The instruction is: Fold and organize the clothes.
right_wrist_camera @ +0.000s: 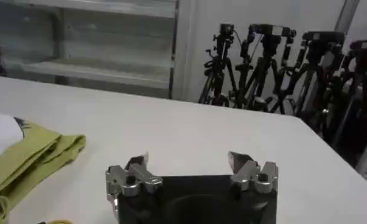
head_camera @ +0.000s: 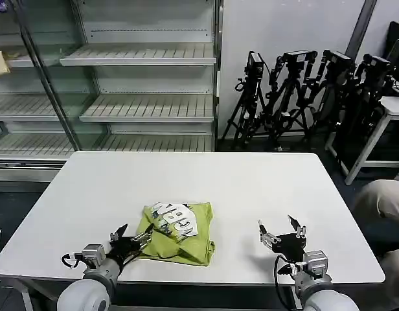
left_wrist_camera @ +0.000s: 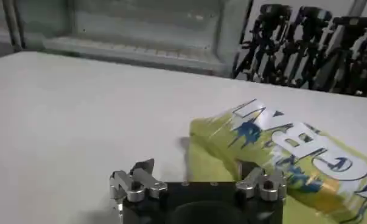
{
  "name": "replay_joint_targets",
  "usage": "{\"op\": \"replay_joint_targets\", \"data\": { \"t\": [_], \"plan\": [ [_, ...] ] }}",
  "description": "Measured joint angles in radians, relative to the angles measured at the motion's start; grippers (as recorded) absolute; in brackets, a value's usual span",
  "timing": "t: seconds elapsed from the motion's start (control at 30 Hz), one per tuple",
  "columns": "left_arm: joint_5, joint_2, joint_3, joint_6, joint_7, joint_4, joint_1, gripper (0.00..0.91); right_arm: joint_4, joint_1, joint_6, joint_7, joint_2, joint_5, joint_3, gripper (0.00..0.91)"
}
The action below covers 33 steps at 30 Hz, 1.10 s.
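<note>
The clothes are one lime yellow-green T-shirt (head_camera: pixel 179 233), lying folded into a rough square near the front of the white table (head_camera: pixel 251 181), white lettering facing up. My left gripper (head_camera: pixel 133 234) sits at the shirt's front left corner and is open. In the left wrist view the shirt's edge (left_wrist_camera: pixel 280 146) reaches in between the left gripper's (left_wrist_camera: pixel 195 167) spread fingers. My right gripper (head_camera: pixel 282 230) is open over bare table to the right of the shirt, well apart from it. The right wrist view has the shirt (right_wrist_camera: pixel 31 155) off to one side of the right gripper (right_wrist_camera: pixel 188 161).
Empty metal shelves (head_camera: pixel 141 58) stand behind the table. Several black tripods (head_camera: pixel 303 91) lean against the wall at the back right. Another white table (head_camera: pixel 394 107) is at the far right.
</note>
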Motion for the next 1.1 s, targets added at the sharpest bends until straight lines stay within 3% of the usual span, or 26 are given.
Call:
{"op": "replay_joint_targets", "data": {
  "t": [0.03, 0.07, 1.1],
  "plan": [
    [-0.007, -0.001, 0.0, 0.001, 0.0, 0.001, 0.001, 0.071, -0.002, 0.001, 0.0, 0.0, 0.002, -0.001, -0.001, 0.907],
    [-0.014, -0.003, 0.0, 0.002, 0.0, 0.002, 0.002, 0.02, -0.003, 0.002, 0.0, 0.0, 0.005, -0.003, -0.004, 0.907],
    [-0.066, -0.009, -0.006, 0.013, 0.035, 0.026, -0.012, 0.0, -0.01, 0.012, 0.003, 0.001, 0.012, -0.01, -0.016, 0.907]
  ]
}}
